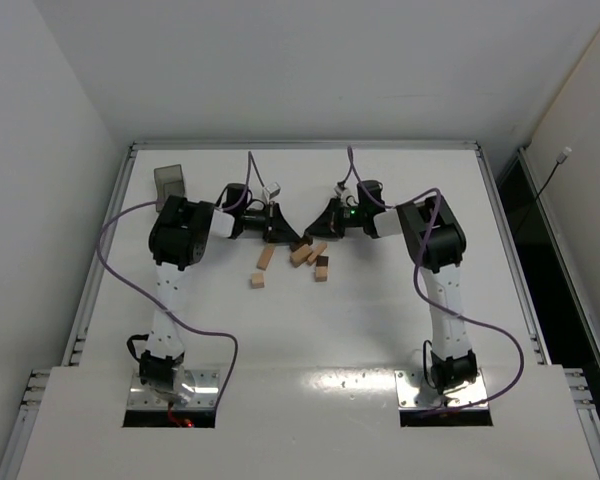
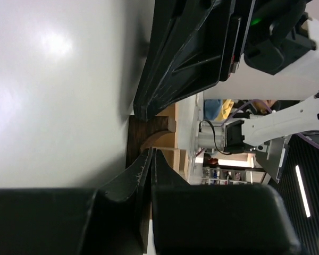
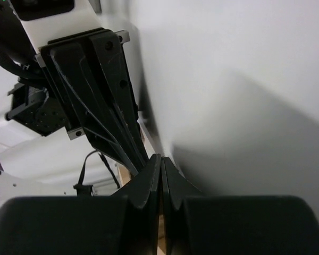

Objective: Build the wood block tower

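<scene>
- The left gripper (image 2: 150, 158) and the right gripper (image 3: 161, 162) both have their jaws pressed shut on nothing, with the tips nearly meeting mid-table.
- The dark brown arch-shaped wooden block (image 2: 143, 133) lies on the white table (image 1: 380, 330) just beyond the left tips, between the two grippers and about equally near each.
- Loose light tan wooden bars (image 1: 301, 255) lie slanted, slightly nearer the bases; no stack shows yet.
- Whether either tip touches the arch is hidden.

A white bench (image 1: 380, 330) with a metal rail (image 1: 305, 146) along its far edge stands between a plain white back wall (image 1: 310, 60), left wall (image 1: 30, 200) and right wall (image 1: 580, 110). A dark gap (image 1: 560, 280) runs along the bench's right side, with a black cable (image 1: 550, 180) hanging there. In the left wrist view a soft glare (image 2: 56, 42) lies on the bench
</scene>
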Robot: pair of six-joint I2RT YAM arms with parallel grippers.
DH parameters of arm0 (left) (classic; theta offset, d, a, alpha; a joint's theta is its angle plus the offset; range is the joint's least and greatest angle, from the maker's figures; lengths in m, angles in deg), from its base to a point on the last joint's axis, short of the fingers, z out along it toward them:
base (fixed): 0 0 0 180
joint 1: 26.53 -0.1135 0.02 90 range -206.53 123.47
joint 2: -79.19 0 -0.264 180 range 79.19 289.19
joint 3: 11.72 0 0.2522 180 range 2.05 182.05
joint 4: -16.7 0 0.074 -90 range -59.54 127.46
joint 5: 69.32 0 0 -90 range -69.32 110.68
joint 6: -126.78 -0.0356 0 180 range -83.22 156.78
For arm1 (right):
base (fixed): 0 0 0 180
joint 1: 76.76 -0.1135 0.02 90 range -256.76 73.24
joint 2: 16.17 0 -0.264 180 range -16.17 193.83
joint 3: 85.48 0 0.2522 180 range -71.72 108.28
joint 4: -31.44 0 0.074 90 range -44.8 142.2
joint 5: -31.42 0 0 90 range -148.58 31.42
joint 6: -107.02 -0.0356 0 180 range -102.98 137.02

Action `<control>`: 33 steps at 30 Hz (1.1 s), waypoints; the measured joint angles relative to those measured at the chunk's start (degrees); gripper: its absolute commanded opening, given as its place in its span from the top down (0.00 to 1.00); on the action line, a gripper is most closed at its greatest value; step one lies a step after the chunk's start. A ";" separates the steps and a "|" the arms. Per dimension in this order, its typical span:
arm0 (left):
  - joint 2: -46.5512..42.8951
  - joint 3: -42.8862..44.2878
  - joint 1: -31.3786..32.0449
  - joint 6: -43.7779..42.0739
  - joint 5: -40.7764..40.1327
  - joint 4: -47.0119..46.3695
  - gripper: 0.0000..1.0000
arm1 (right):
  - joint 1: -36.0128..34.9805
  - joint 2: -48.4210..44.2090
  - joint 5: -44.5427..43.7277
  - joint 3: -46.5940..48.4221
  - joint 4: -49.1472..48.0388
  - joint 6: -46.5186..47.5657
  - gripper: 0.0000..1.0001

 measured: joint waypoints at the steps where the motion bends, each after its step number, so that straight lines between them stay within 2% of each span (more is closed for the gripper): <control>1: -1.16 -1.92 0.04 -0.81 -0.20 0.59 1.00 | -0.22 -0.90 0.11 -1.36 0.81 0.52 1.00; 7: -8.31 -9.94 0.85 -10.82 -2.36 10.21 1.00 | -0.96 -5.62 0.02 -7.50 5.73 4.22 1.00; 14: -19.26 -19.21 3.39 -23.08 -3.87 22.25 1.00 | -4.02 -15.76 -0.24 -18.01 10.73 9.81 1.00; 21: -26.82 -29.44 5.25 -27.36 -5.53 26.45 1.00 | -9.20 -23.82 -0.24 -23.10 15.39 14.56 1.00; 26: -31.82 -29.88 7.08 -29.46 -6.36 27.96 1.00 | -9.99 -28.26 -0.50 -24.41 18.12 17.88 1.00; 30: -38.18 -28.24 7.39 -32.30 -9.99 32.09 1.00 | -9.64 -34.80 -2.67 -23.26 22.75 22.73 1.00; 33: -41.55 -22.60 7.41 -34.97 -17.38 37.99 0.94 | -8.83 -38.18 -8.13 -17.14 31.69 30.97 0.90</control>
